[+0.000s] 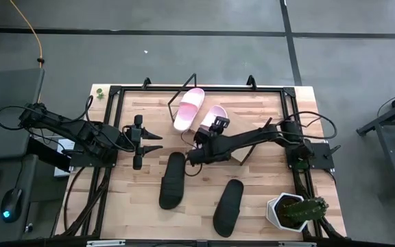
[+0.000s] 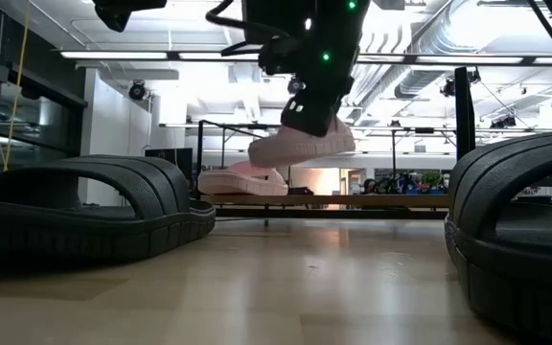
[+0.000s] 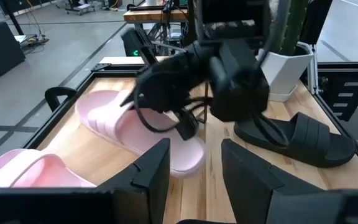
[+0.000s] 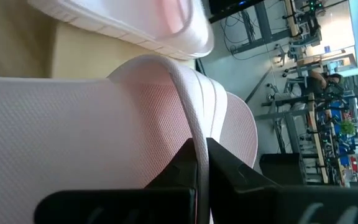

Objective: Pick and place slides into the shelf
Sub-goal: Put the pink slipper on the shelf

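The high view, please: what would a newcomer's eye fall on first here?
The right gripper at the table's middle, shut on the strap of a pink slide held in the air by the shelf, where the other pink slide lies. Two black slides wait on the table's near part.

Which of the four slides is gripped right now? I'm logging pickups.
The pale pink slide nearer the table's middle: the right pincer is shut on its strap, lifting it. The other pink slide rests untouched; both black slides lie on the tabletop.
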Action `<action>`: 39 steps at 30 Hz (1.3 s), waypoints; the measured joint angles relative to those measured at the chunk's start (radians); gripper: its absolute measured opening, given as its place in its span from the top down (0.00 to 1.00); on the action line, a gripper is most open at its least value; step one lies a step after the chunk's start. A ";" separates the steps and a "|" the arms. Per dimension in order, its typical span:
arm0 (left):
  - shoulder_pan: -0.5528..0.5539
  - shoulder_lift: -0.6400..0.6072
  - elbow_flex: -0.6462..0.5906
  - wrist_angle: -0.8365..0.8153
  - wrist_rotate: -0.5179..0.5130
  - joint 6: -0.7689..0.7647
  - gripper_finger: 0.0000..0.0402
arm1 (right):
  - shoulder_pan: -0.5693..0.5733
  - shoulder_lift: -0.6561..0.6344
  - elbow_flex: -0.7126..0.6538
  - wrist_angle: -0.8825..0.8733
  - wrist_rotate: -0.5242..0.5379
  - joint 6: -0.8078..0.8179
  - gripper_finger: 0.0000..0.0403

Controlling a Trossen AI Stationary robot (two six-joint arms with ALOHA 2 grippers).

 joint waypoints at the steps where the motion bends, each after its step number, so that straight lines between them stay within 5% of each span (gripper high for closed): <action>1: 0.000 0.000 0.000 0.000 0.000 0.000 0.68 | -0.007 -0.009 0.000 0.003 0.001 -0.007 1.00; 18: 0.000 0.000 0.000 -0.003 0.000 0.000 0.68 | -0.052 -0.222 -0.003 0.119 -0.026 -0.244 1.00; 32: 0.000 0.000 0.000 -0.004 0.000 0.015 0.68 | -0.038 -0.391 -0.007 0.014 -0.036 -0.207 1.00; 39: 0.000 0.000 0.000 -0.003 0.000 0.015 0.68 | 0.016 -0.584 -0.250 0.197 -0.036 -0.201 1.00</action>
